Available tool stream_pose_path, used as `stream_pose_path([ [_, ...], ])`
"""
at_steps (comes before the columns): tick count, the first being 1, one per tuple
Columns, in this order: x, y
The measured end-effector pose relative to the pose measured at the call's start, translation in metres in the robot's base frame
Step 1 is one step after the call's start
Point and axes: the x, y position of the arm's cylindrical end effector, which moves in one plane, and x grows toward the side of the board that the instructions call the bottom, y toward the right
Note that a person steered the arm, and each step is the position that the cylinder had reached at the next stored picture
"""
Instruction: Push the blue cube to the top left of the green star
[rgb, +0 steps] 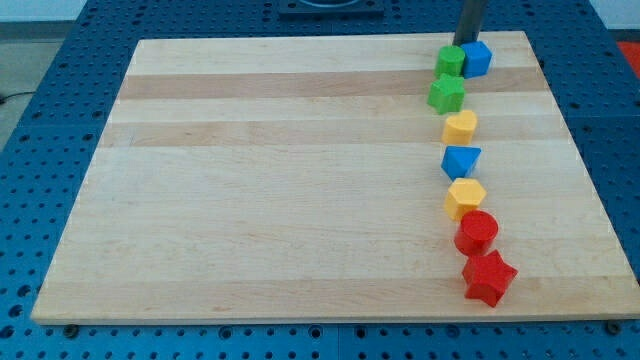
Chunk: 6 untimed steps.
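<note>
Blocks in a column down the counter's (300, 180) right side, my tip (465, 44) at the top end.

The end effector is a bare rod with nothing to part or clamp; its tip sits at the view's top, touching or just above the blue cube (477, 58) and the green cylinder (451, 61), which press side by side. The blue cube lies up and to the right of the green star (446, 94); the green cylinder stands just left of it, directly above the star. Below run a yellow block (460, 126), blue block (461, 160), yellow hexagon (465, 197), red cylinder (477, 232) and red star (489, 277). No writing shows.
</note>
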Motion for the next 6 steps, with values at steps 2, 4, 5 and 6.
stream_pose_path([
  [2,-0.013,0.072],
  [4,0.022,0.027],
  [5,0.022,-0.019],
  [6,0.025,-0.063],
])
